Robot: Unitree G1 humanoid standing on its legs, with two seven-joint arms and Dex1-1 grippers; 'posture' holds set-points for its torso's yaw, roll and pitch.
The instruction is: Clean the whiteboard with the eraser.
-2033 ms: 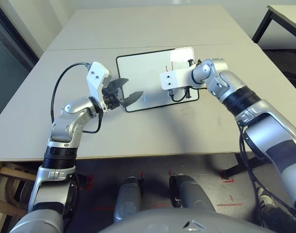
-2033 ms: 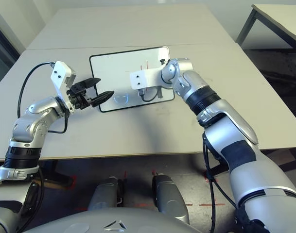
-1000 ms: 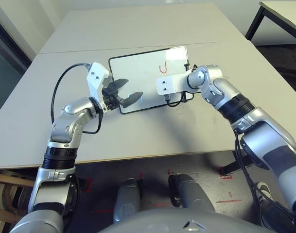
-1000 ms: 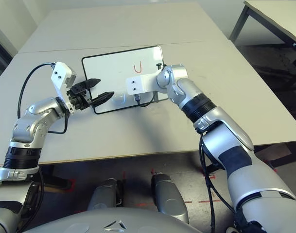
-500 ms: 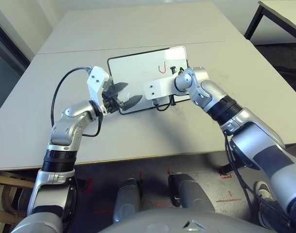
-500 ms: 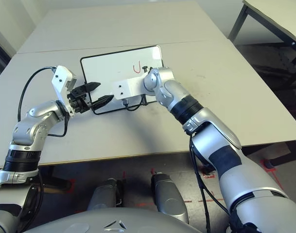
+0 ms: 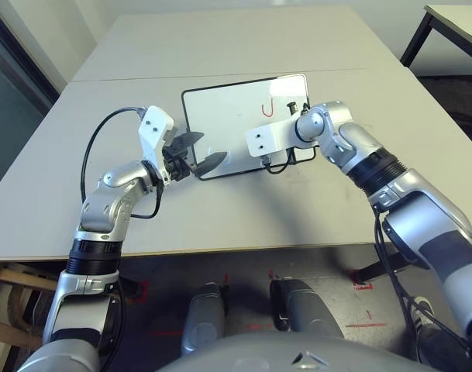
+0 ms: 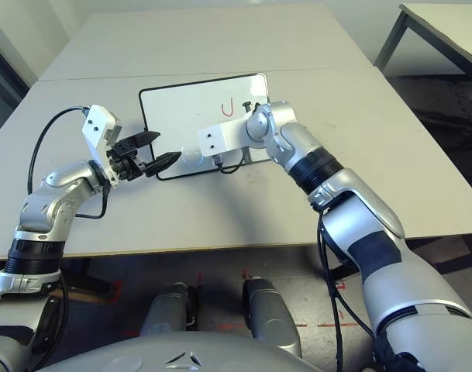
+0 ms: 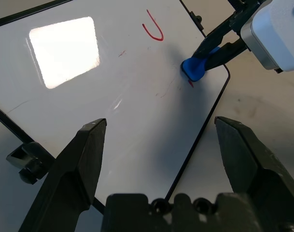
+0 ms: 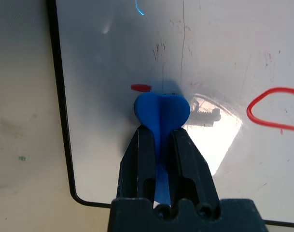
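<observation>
On the grey table [image 7: 220, 46], much bare surface is left around the whiteboard [image 7: 228, 116]. The eraser [image 10: 161, 113] is clamped by the right gripper [image 10: 160, 145] near the board's edge; the left gripper [image 9: 161, 159] is spread wide, empty.

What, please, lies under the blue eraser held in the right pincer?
The glossy white whiteboard, with a short red mark beside the blue eraser. Whatever ink sits directly beneath it is covered.

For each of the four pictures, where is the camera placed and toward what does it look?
Left eye and right eye: on the head, looking down at the table, both silver forearms showing.
Left wrist: past the open left gripper at the whiteboard.
Right wrist: along the right gripper, shut on the eraser.
Both wrist views share the eraser and a red mark.
</observation>
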